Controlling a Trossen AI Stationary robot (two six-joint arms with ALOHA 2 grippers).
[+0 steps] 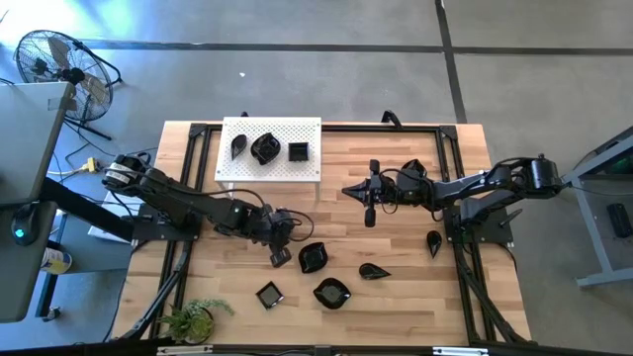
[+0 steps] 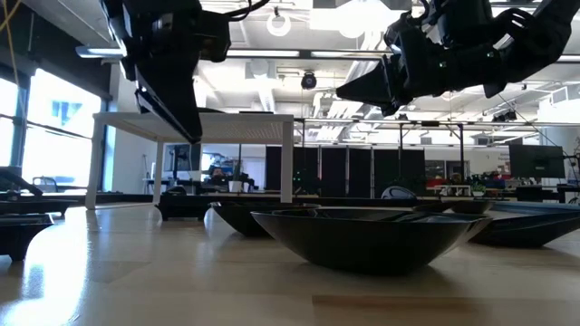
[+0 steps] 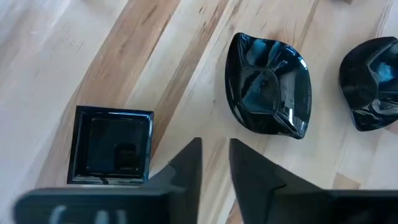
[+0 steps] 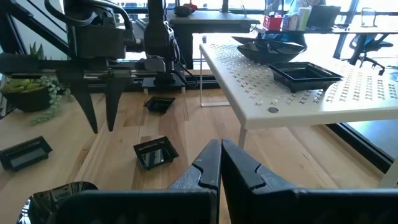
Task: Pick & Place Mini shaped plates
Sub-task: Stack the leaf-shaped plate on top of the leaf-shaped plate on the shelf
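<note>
Several glossy black mini plates lie flat on the wooden table: three square ones (image 1: 269,295), wavy ones (image 1: 313,257) (image 1: 331,293), and leaf-shaped ones (image 1: 374,271) (image 1: 433,240). Three more rest on the white perforated board (image 1: 269,148). My left gripper (image 1: 280,259) hangs above the table, its fingers a little apart and empty. In the left wrist view it (image 3: 214,155) stands between a square plate (image 3: 112,146) and a wavy plate (image 3: 270,84), touching neither. My right gripper (image 1: 369,216) is shut and empty above the table's middle (image 4: 219,152).
The white board stands on legs at the table's far left. A potted plant (image 1: 193,318) sits at the near left corner. Black frame rails run along the table's edges. Bare wood lies between the two grippers and near the right edge.
</note>
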